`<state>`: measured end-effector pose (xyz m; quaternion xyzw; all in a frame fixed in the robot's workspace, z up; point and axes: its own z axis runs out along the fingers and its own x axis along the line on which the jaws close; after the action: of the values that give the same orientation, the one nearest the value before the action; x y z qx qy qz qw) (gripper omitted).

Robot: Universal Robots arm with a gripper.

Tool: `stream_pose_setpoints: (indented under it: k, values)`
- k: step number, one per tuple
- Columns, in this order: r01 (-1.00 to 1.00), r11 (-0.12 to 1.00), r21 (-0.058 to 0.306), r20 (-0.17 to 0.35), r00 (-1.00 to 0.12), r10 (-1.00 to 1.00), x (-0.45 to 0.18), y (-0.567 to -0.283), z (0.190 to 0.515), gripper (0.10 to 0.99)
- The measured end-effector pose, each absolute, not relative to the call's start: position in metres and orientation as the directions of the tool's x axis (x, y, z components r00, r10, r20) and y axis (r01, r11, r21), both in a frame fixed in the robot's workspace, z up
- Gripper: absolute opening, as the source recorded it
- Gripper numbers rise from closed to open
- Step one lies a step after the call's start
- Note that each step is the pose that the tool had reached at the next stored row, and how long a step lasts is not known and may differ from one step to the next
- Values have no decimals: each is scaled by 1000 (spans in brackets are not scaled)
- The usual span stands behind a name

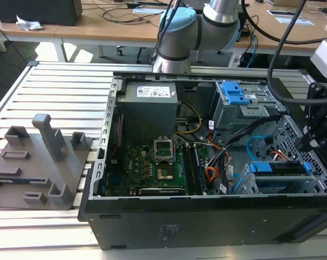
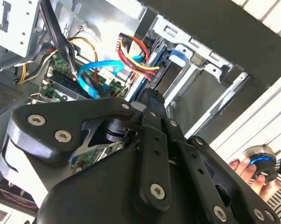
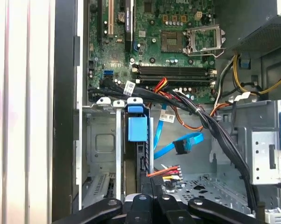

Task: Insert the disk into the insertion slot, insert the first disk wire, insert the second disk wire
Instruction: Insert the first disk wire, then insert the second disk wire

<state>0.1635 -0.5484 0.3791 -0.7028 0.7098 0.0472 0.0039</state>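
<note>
An open black computer case lies on the slatted worktop. Inside, a green motherboard sits beside a grey power supply. A grey moulded fixture stands just beside the case, at the exterior view's left.

The exterior view stands back and above, looking down at a slant into the open computer case, with the motherboard near the middle and my arm rising beyond the case. The first wrist view looks from close range past my gripper toward the motherboard. The second wrist view sits closer still, tilted, right behind the gripper, and both wrist views share the blue flat cable and the red-and-yellow wires.
</note>
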Motion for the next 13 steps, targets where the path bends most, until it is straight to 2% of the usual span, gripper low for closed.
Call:
stream_pose_setpoints:
  k: [13]
  values:
    - [-998,8,60,-72,-12,-997,155,-549,379,106]
